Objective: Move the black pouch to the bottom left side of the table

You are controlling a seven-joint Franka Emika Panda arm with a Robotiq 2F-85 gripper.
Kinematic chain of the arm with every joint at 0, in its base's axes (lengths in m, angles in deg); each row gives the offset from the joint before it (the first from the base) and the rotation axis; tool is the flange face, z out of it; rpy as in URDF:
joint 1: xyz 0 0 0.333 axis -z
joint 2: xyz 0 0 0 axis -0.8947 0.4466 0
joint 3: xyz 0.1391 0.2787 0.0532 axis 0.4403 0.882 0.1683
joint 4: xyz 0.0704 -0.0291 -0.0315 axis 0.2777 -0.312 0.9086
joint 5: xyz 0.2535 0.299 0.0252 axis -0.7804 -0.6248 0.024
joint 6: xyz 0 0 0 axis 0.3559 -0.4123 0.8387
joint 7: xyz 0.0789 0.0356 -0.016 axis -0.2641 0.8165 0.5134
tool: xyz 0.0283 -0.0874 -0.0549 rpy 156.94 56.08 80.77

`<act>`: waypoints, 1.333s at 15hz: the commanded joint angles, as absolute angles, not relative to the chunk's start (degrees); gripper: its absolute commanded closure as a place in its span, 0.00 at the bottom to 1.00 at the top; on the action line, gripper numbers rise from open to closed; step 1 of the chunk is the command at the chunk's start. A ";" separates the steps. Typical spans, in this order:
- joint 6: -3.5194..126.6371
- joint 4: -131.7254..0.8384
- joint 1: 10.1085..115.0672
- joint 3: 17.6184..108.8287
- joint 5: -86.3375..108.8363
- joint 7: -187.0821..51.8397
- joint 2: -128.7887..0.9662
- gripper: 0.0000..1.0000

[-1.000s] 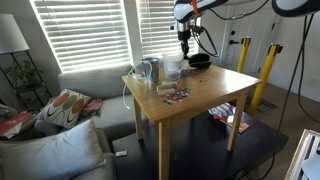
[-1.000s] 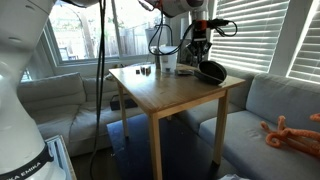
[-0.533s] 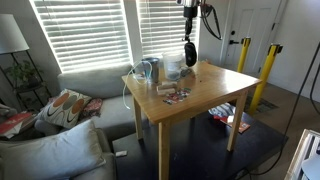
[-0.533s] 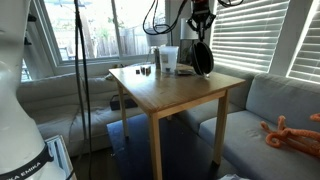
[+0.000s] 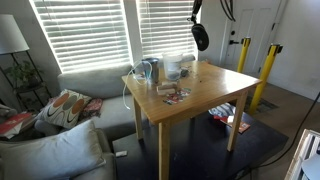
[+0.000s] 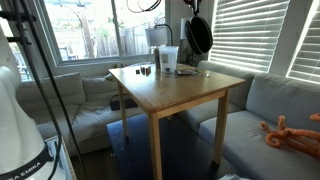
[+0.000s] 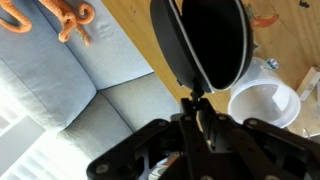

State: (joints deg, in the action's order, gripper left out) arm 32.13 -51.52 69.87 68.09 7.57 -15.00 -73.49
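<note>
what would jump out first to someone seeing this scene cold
The black pouch dangles in mid-air, pinched by its edge in the tool, well above the far side of the wooden table. After that, the eye goes to the cluster of cups and containers at the table's back edge.

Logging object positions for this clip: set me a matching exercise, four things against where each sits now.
Things: 1 black pouch; 2 reddish packet; 3 orange toy; 4 white cup.
Places: A on the grey sofa; B flat on the table; C hanging from the shut jaws, in the air; D upright near the table's edge.
Pairs: 1-C; 2-B; 3-A; 4-D.
</note>
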 commanded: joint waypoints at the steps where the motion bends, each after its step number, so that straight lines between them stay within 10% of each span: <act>1: 32.44 -62.17 68.83 69.14 7.38 -15.26 -83.50 0.97; 20: 28.22 -80.70 59.91 70.24 16.86 -16.63 -98.59 0.97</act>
